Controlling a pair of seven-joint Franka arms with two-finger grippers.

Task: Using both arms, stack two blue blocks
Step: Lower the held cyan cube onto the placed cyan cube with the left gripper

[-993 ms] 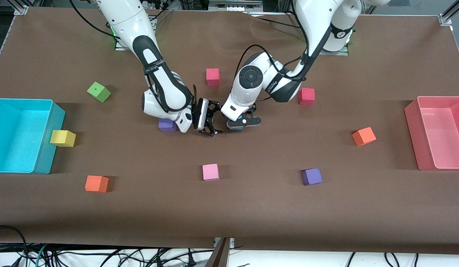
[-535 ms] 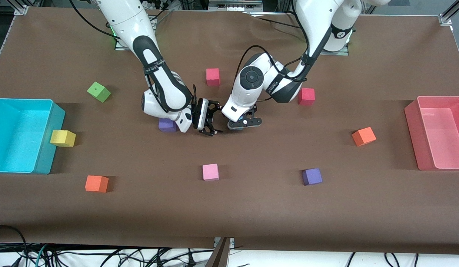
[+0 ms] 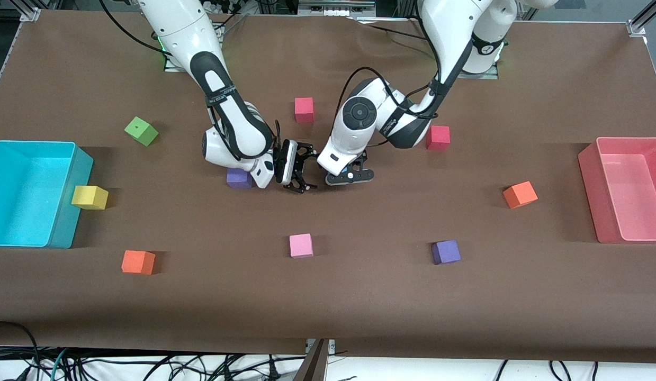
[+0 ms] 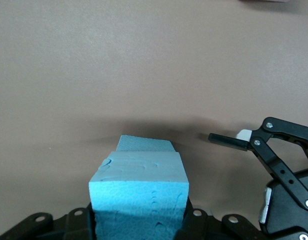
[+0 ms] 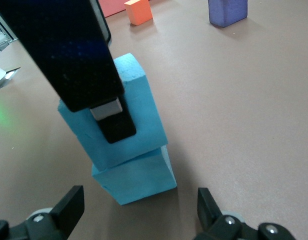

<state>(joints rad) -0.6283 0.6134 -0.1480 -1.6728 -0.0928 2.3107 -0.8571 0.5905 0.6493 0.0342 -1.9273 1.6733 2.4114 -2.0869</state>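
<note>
A: What has changed since a second ago?

B: In the front view the left gripper (image 3: 349, 176) has come down a little, and the sliver of blue seen beneath it earlier is now almost hidden under the arm. The right gripper (image 3: 301, 172) has barely shifted, just beside the left one over the middle of the tabletop (image 3: 328, 296). A purple cube (image 3: 239, 179) sits partly under the right arm; a pink cube (image 3: 300, 245) lies nearer the camera.

A: And the left wrist view?

B: The upper blue block (image 4: 140, 190) sits between the left gripper's fingers, clamped from both sides. The lower blue block (image 4: 146, 145) shows as an edge under it, on the tabletop. The right gripper (image 4: 281, 165) stands close by with its fingers spread, holding nothing.

A: The right wrist view?

B: The two blocks are stacked: the upper blue block (image 5: 139, 102) rests on the lower blue block (image 5: 136, 177), turned slightly askew. A black finger (image 5: 84, 65) of the left gripper presses the upper block's side. The right gripper's own fingers (image 5: 69, 207) are wide apart on either side of the stack, touching neither block. An orange cube (image 5: 139, 11) and another purple cube (image 5: 227, 11) lie well apart from it.
</note>
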